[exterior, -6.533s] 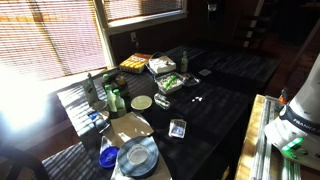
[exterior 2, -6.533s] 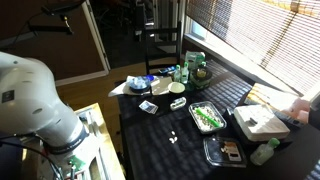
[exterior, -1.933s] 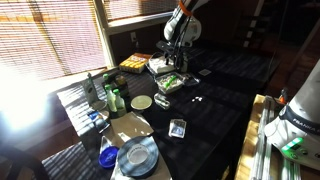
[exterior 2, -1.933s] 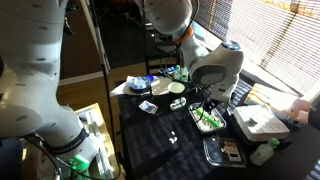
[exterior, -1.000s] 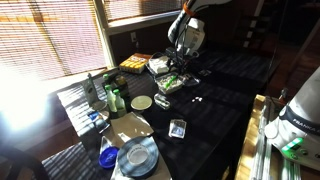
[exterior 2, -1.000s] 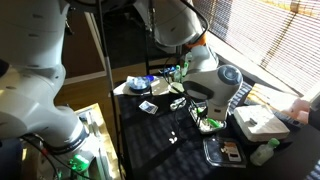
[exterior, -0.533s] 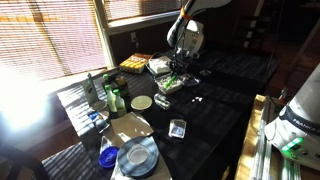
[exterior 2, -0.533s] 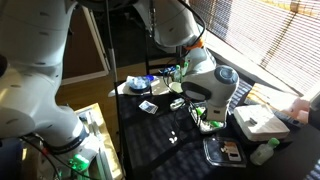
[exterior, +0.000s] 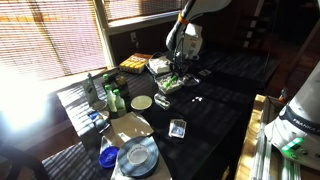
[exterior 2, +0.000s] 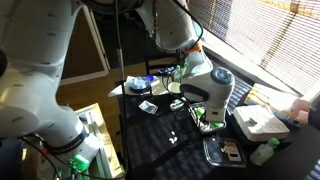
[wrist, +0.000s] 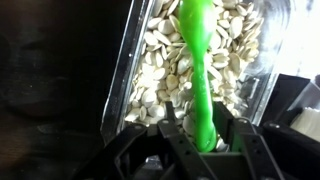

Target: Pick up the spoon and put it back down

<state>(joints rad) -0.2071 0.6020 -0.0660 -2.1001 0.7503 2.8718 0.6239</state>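
The wrist view shows a bright green spoon [wrist: 195, 70] lying lengthwise in a clear container [wrist: 125, 70] full of pale seeds. My gripper [wrist: 203, 116] is low over the container, with a finger on each side of the spoon's handle end, but it is not shut on the spoon. The spoon bowl rests on the seeds at the far end. In both exterior views the arm reaches down so that the gripper [exterior: 178, 72] [exterior 2: 200, 114] is at the container [exterior: 170, 84] [exterior 2: 210, 121] on the dark table; the gripper hides only part of the spoon there.
Around the container stand a white box [exterior: 160, 65], a yellow packet [exterior: 134, 63], a small white bowl [exterior: 142, 102], bottles [exterior: 110, 97], a glass [exterior: 178, 128] and a blue plate [exterior: 137, 155]. Another white box [exterior 2: 262, 122] and a dark tray [exterior 2: 225, 150] lie beside it.
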